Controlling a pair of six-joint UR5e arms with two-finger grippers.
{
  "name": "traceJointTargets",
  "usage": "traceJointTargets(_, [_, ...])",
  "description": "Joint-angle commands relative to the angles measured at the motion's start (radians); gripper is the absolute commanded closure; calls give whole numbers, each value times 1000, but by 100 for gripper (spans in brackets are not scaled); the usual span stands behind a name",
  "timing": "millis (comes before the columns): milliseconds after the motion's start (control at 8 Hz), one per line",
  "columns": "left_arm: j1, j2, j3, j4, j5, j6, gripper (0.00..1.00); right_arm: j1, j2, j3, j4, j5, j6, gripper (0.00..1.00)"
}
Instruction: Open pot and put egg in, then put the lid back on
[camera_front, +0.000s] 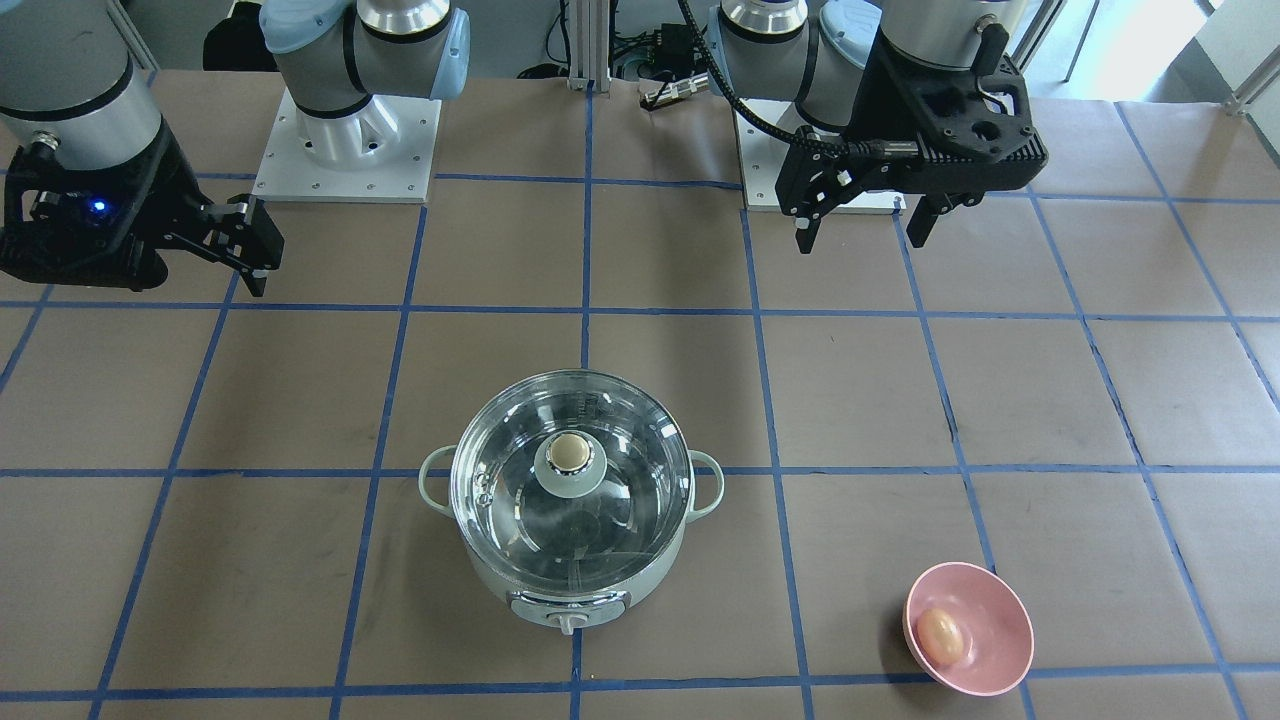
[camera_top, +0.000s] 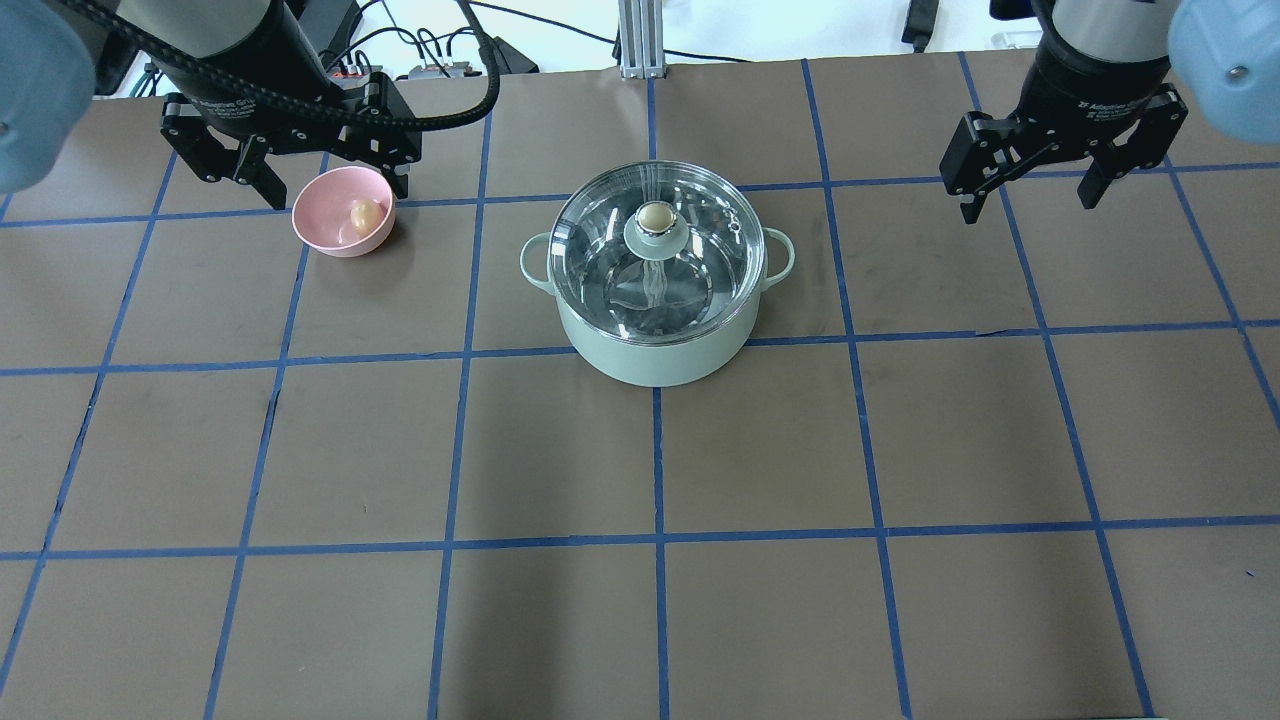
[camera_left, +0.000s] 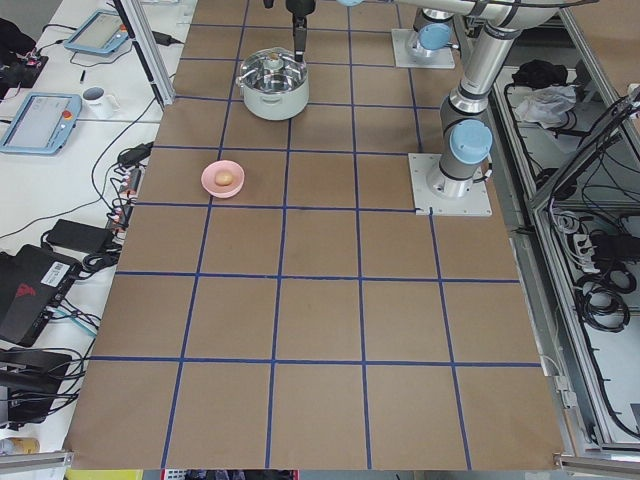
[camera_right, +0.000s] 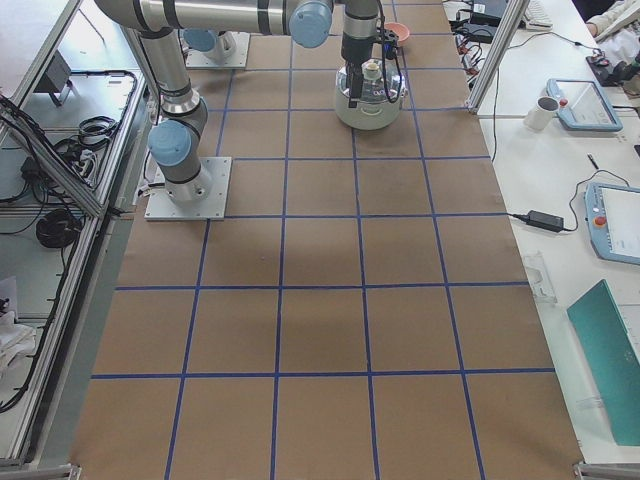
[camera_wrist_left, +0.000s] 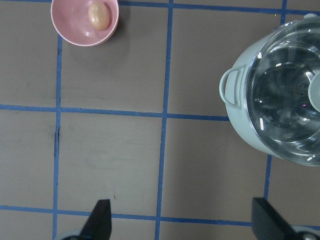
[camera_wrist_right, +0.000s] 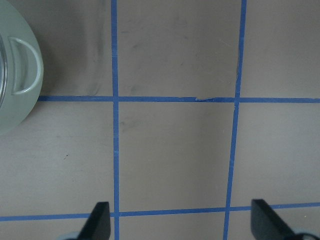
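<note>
Above the table, both arms hang downward, left end effector (camera_top: 290, 170) and right end effector (camera_top: 1035, 185) spread, grasping nothing.

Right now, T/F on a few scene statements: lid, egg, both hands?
1. The lid sits on the pot. True.
2. The egg is inside the pot. False: it lies in the pink bowl, apart from the pot.
3. The left hand is shut on the egg. False: it is open, empty, and not touching the egg.
4. The right hand is open and holds nothing. True.
5. The pink bowl is on the robot's right side of the pot. False: it is on the robot's left, near the left hand.
6. The pot's front knob faces away from the robot's base. True.
</note>
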Motion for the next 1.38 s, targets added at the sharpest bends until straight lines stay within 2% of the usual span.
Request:
traceJointTargets(0, [5, 0, 0, 2, 0, 5, 0, 0, 1, 0, 2, -2, 2, 0])
traceJointTargets(250, [53, -9, 11, 6, 8, 53, 0, 2, 1, 0, -3, 1, -2, 0])
traceJointTargets(500, [150, -86, 18, 127, 5, 58, 0, 2, 2, -3, -35, 20, 11, 0])
traceJointTargets(625, [156, -106, 18, 168, 8, 61, 0, 12, 16, -20, -84, 52, 90, 0])
traceJointTargets(750, [159, -165, 18, 271, 5, 58, 0, 58, 37, -47, -93, 90, 158, 0])
traceJointTargets(875, [184, -257, 17, 443, -4, 60, 0, 139, 75, -78, -133, 90, 168, 0])
traceJointTargets(1125, [202, -406, 2, 611, 5, 141, 0, 227, 170, -133, -213, 95, 206, 0])
traceJointTargets(1250, [219, -431, -5, 624, 7, 168, 0, 279, 216, -165, -218, 95, 240, 0])
